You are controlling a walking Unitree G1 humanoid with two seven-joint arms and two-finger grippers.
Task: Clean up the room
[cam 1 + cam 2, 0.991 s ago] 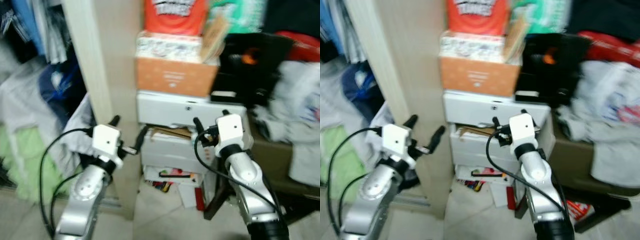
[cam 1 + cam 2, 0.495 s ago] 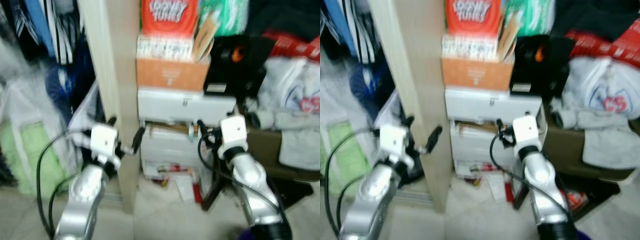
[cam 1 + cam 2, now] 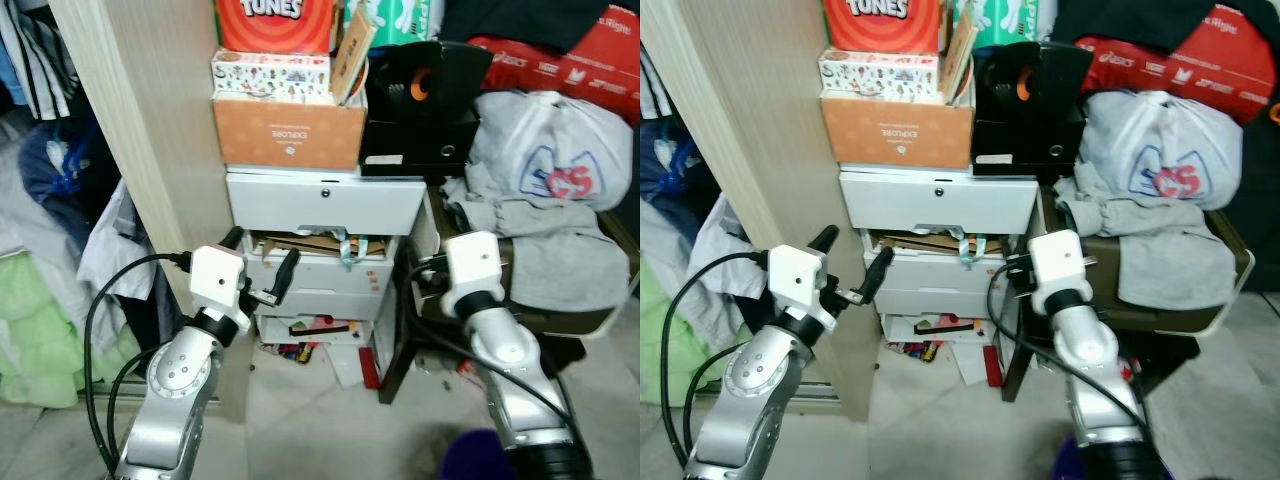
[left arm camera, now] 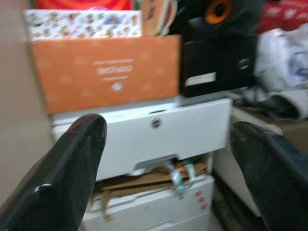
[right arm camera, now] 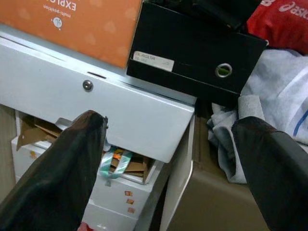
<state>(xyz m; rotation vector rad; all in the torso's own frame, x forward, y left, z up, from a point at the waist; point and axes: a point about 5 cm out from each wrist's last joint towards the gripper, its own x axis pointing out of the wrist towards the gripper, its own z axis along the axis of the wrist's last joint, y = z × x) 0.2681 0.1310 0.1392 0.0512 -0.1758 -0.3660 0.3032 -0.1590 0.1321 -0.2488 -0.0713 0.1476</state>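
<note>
A white drawer unit [image 3: 322, 203] stands against a wooden panel [image 3: 140, 130]. Its second drawer [image 3: 312, 244] is stuffed with cardboard and ribbon that stick out. Papers and small items [image 3: 322, 352] lie on the floor under it. My left gripper [image 3: 260, 256] is open and empty, held up in front of the drawers. In the right wrist view my right gripper [image 5: 171, 126] is also open and empty, pointing at the top drawer and the black box [image 5: 197, 48]. A heap of grey and white clothes [image 3: 540, 190] lies to the right.
An orange carton [image 3: 286, 131], a patterned box and a red box are stacked on the drawer unit. The clothes rest on a brown box [image 3: 560, 310]. Hanging clothes and a green bundle [image 3: 35, 330] fill the left side. The floor [image 3: 330, 430] is tiled.
The whole picture has shifted and sharpened, so the camera moved. Both grippers stay open and raised before the drawers.
</note>
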